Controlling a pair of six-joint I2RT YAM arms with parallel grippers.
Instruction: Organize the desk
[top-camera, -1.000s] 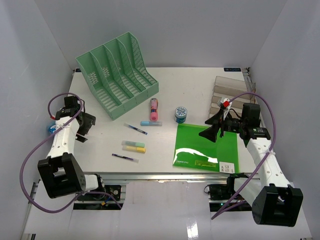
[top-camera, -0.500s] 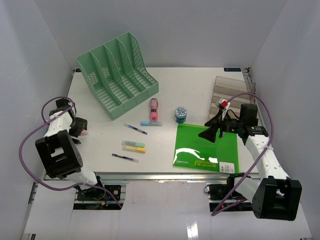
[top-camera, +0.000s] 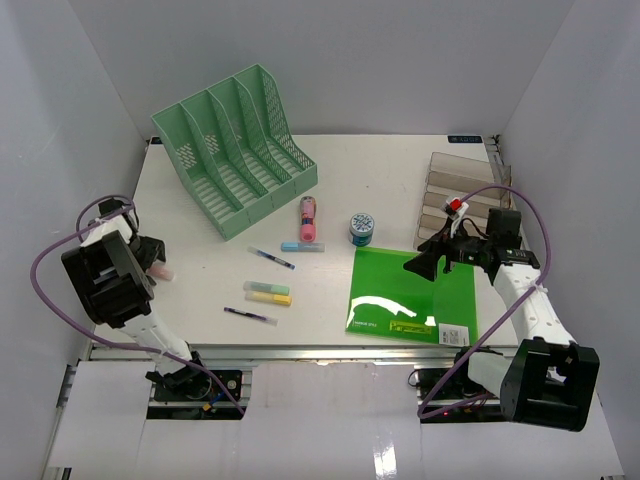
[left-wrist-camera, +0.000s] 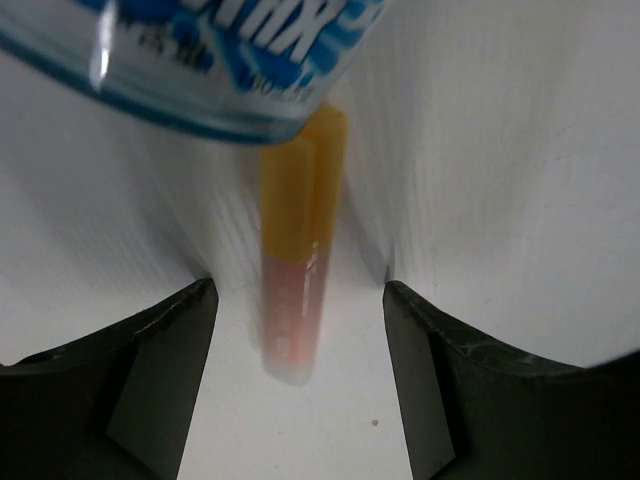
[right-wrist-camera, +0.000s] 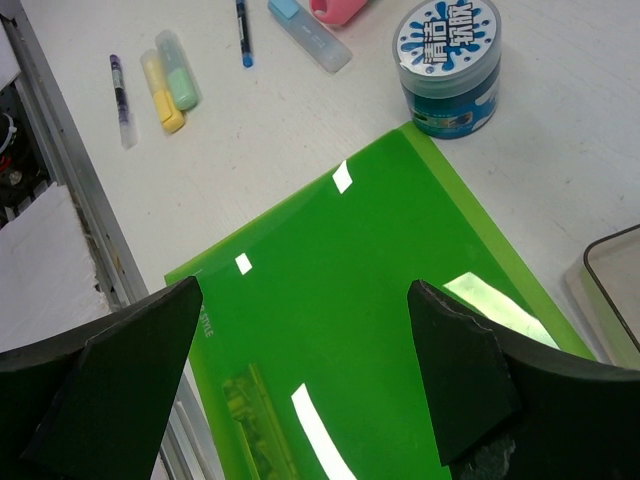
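Note:
The white desk (top-camera: 380, 170) holds scattered stationery. My left gripper (top-camera: 152, 262) is open and low at the desk's left edge. In the left wrist view its jaws (left-wrist-camera: 300, 400) stand on either side of an orange-and-pink highlighter (left-wrist-camera: 295, 260) that lies on the desk, not touching it. A blue-and-white container (left-wrist-camera: 220, 60) is just beyond it. My right gripper (top-camera: 425, 262) is open and empty, hovering above a green folder (top-camera: 415, 295). The folder fills the right wrist view (right-wrist-camera: 380, 330) between the jaws (right-wrist-camera: 310, 390).
A mint file rack (top-camera: 235, 150) stands back left and a tan tiered tray (top-camera: 455, 190) back right. Mid-desk lie a pink item (top-camera: 309, 218), a blue highlighter (top-camera: 302, 246), a teal jar (top-camera: 362, 228), a pen (top-camera: 271, 258), green and yellow highlighters (top-camera: 268, 292) and a purple pen (top-camera: 250, 316).
My left arm has folded back and swung left, lowering its gripper to the desk's left edge around the pink highlighter. My right gripper has shifted slightly over the folder.

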